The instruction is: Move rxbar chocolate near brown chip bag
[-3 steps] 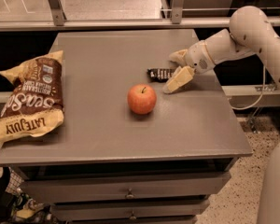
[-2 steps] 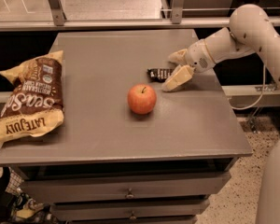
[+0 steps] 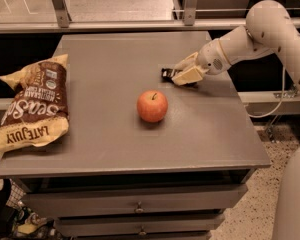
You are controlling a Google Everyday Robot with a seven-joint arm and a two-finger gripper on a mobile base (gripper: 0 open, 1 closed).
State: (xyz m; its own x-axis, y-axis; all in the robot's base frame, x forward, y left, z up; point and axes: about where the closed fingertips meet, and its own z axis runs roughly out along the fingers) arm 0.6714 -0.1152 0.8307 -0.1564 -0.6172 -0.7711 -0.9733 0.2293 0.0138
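Gripper (image 3: 183, 72) clamped on rxbar chocolate (image 3: 166, 74), far right of table (image 3: 115, 154); brown chip bag (image 3: 32, 104) well apart at left.

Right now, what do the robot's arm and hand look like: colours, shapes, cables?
The arm is off-white, built of smooth rounded shells with small dark specks near the elbow. A thin pale cable loops below it. The hand, at the right rear of the table by the rxbar chocolate, is cream-yellow and blocky.
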